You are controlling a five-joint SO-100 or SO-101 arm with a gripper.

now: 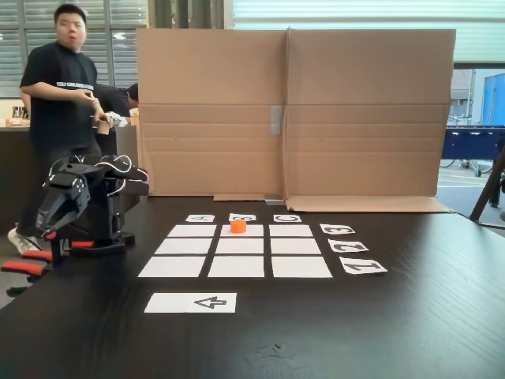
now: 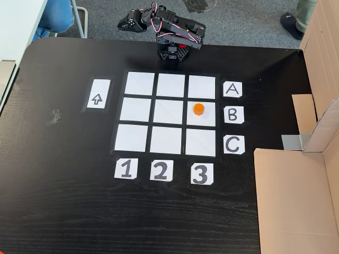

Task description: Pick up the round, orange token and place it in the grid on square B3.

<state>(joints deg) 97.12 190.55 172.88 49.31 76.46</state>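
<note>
- Folded back over its base at the desk [image 2: 63, 211] edge, well apart from the grid [image 2: 169, 80], the tool [image 2: 126, 24] has its jaws shut, with nothing between them.
- Little looks left to go wrong; any fresh reach over the grid could nudge the token [image 2: 198, 108] off its rectangle.
- Bright orange, short and round with a flat top, the token stands upright on square B3 [image 2: 201, 120], in the row beside card B [image 2: 232, 114], above card 3 [image 2: 199, 173].

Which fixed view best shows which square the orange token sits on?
The fixed view looking down: the token lies in the row of card B, above card 3. The low fixed view shows it foreshortened, far row, middle.
</note>
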